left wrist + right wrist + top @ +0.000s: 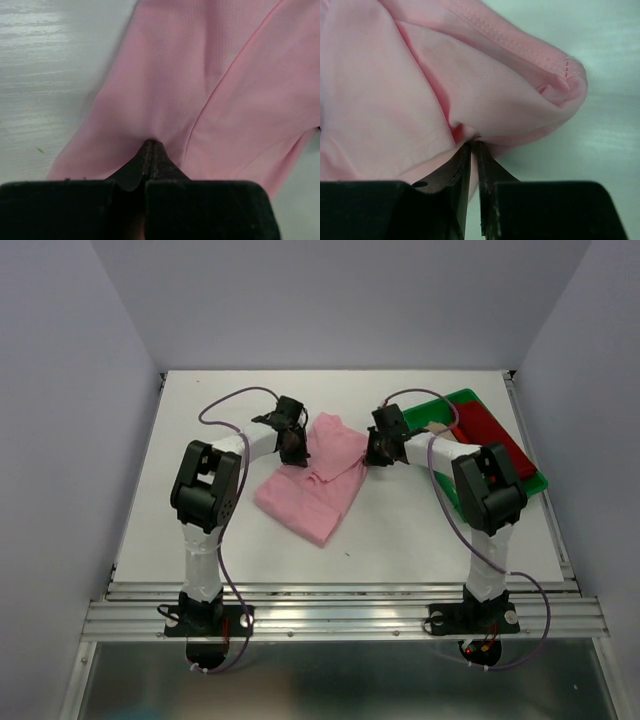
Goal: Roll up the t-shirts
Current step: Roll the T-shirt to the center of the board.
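So far, my left gripper and right gripper pinched tight on the pink t-shirt; it looked not rolled yet.

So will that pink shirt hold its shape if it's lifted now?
Probably not: the shirt bunches into soft folds where the left gripper and right gripper pinch it, so it would likely sag between them. It looks thin, so probably light. Both jaws shut on cloth, so slipping seems unlikely.
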You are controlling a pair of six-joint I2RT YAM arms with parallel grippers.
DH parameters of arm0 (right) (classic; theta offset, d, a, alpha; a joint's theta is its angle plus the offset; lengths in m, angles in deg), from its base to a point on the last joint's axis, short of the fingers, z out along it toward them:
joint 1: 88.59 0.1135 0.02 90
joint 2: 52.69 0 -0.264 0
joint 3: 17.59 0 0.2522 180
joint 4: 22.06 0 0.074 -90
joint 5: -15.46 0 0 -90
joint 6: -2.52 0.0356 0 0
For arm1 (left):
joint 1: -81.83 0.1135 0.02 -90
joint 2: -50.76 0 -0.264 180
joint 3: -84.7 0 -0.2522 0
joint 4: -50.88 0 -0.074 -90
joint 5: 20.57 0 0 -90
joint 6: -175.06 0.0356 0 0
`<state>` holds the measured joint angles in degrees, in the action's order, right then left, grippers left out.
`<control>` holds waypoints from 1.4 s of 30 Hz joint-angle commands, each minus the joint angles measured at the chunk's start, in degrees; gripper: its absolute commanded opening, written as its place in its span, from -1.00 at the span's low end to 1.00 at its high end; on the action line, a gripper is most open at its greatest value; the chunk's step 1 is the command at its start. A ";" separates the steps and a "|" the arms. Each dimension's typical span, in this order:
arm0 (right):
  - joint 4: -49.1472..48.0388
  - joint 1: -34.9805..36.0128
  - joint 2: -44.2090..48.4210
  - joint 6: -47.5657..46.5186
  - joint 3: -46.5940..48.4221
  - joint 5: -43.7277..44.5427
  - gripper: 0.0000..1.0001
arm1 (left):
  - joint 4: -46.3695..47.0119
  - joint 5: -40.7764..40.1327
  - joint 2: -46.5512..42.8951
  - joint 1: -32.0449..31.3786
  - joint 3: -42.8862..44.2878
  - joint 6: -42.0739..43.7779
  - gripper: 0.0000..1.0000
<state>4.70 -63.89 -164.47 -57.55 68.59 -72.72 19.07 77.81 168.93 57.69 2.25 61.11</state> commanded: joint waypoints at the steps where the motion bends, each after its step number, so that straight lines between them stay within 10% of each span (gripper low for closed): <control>1: 0.54 -0.01 -6.94 -4.17 7.89 2.39 -0.67 | -0.15 -1.79 -4.34 0.93 -2.84 -0.66 -1.00; 11: 4.50 -0.01 -12.95 -11.65 28.39 1.00 -0.48 | -4.19 -7.76 -9.52 2.61 3.04 0.04 -1.00; 16: 3.44 -0.01 -4.95 -11.65 20.76 -4.10 -0.29 | -5.51 -10.14 -15.41 2.96 3.49 0.13 -0.96; 25: 2.74 1.21 10.44 -10.42 3.00 -10.96 0.08 | -3.23 -8.65 -25.79 3.31 -10.47 0.65 -0.04; 42: 2.74 5.09 10.72 -11.21 -6.15 -15.79 0.11 | 0.55 -4.25 -22.55 3.93 -20.68 2.59 -0.10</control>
<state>8.74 -59.73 -152.65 -68.02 62.74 -85.86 18.42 73.29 146.02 61.34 -17.42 62.73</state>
